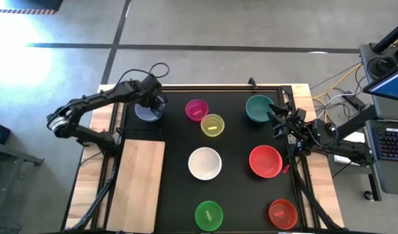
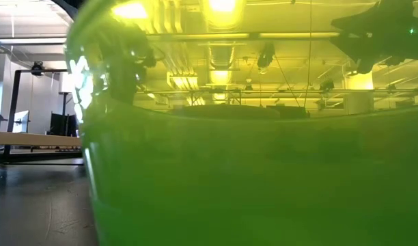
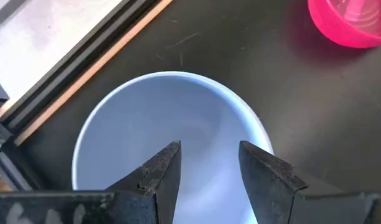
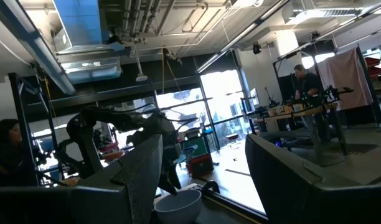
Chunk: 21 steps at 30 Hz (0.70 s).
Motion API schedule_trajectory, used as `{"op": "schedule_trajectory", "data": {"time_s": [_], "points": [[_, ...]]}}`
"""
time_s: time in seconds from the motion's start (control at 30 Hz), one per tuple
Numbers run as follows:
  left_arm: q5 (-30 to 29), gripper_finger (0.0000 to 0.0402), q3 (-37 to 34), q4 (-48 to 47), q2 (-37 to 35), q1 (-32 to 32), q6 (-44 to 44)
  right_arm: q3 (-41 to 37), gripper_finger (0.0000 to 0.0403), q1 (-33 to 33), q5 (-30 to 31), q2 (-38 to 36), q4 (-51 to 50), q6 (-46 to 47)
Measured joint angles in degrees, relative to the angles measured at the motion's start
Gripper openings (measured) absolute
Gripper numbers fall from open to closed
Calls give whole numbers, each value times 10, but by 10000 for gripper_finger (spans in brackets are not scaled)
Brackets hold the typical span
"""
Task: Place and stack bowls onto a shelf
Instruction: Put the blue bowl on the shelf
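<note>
A grey-blue bowl (image 1: 147, 112) (image 3: 172, 124) sits on the black mat near its far left corner. My left gripper (image 1: 155, 104) (image 3: 209, 154) hangs open over it, both fingertips above the bowl's hollow, and no touch shows. The shelf (image 1: 140, 185) is a light wooden board lying left of the mat. On the mat stand magenta (image 1: 196, 109), yellow (image 1: 212, 125), white (image 1: 205, 163), teal (image 1: 258, 108), red (image 1: 265, 160), bright green (image 1: 209, 215) and orange-red (image 1: 283, 213) bowls. My right gripper (image 1: 278, 121) (image 4: 206, 168) waits open beside the teal bowl, pointing level toward the table's left.
The bright green bowl (image 2: 250, 171) fills the low view, and a thin edge of the board (image 2: 24, 139) shows to its left. A metal frame rail (image 3: 84, 59) runs along the mat's edge near the grey-blue bowl. People stand in the room beyond. Cables and a laptop lie right of the table.
</note>
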Motion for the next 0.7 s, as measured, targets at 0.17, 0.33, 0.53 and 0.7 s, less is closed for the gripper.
{"op": "schedule_trajectory", "data": {"time_s": [0.17, 0.33, 0.53, 0.7], "points": [[22, 144, 13, -8, -2, -1, 1, 0, 219, 0, 0, 0, 0, 0], [46, 144, 57, -7, 6, 4, 1, 0, 219, 0, 0, 0, 0, 0], [64, 145, 100, -45, 59, -2, -15, 0, 219, 0, 0, 0, -1, 0], [70, 170, 118, -74, 92, -5, -33, 0, 219, 0, 0, 0, -2, 0]]}}
